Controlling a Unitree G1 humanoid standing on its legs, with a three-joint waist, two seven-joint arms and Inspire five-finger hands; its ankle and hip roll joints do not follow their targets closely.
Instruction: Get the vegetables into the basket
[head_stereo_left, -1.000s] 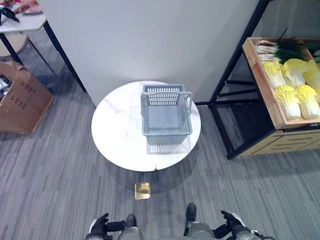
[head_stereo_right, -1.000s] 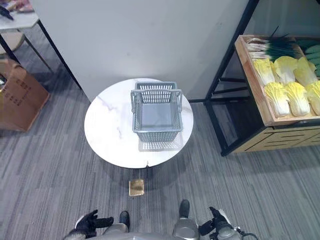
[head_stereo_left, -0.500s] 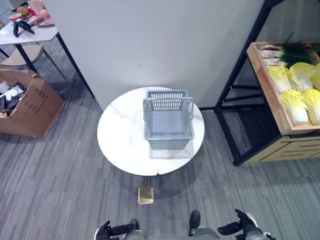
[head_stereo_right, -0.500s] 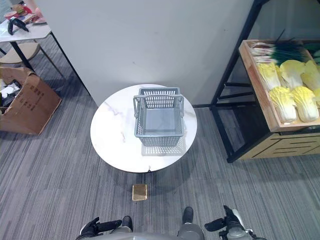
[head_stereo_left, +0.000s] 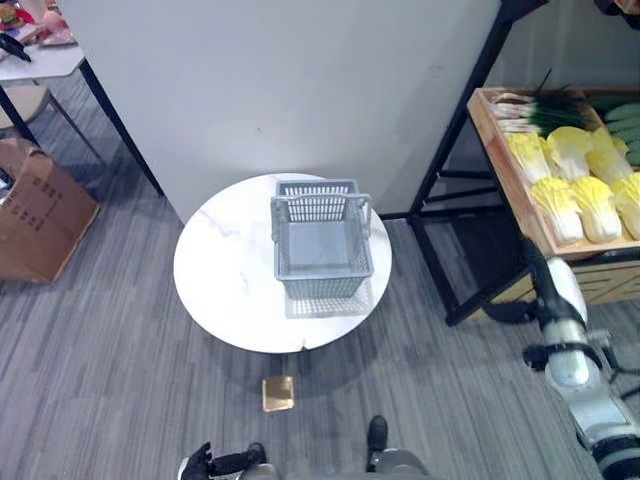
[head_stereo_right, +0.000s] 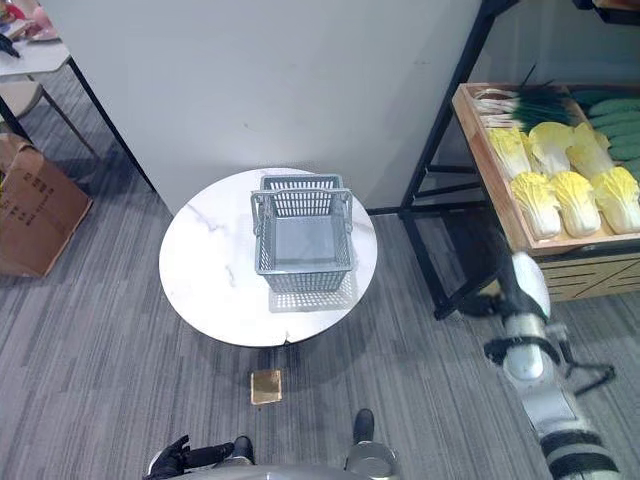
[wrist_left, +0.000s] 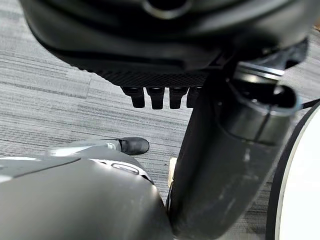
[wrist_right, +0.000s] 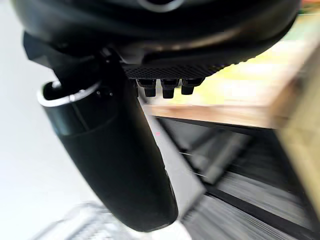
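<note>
Since half a second ago your right arm has come up from beside your hip and now stretches out toward the rack on your right, while the left hand has kept its place low at your side. In the left eye view, the right hand (head_stereo_left: 527, 272) sits just below the front lip of the wooden crate (head_stereo_left: 508, 165), and the cabbages (head_stereo_left: 572, 201) lie up and beyond it, each with its long axis running from the crate's front lip toward the back; the green onions (head_stereo_left: 540, 104) lie crosswise at the far end. The right arm is clearly the nearer one; the left hand (head_stereo_left: 200, 463) hangs at the bottom edge, well apart from the vegetables. In the right eye view, the grey basket (head_stereo_right: 301, 240) stands empty on the round white table (head_stereo_right: 205, 280), to the left of the rack, so the carry will run from your right toward the centre. The cucumbers (head_stereo_right: 612, 112) lie on the crate's far side. In the left wrist view, the left hand's fingers (wrist_left: 159, 96) show as short dark tips, loosely extended and holding nothing. In the right wrist view, the right hand's fingers (wrist_right: 164, 88) are likewise relaxed and empty, with the yellow of the cabbages past them. Judge the next move as a reach up and over the lip.
</note>
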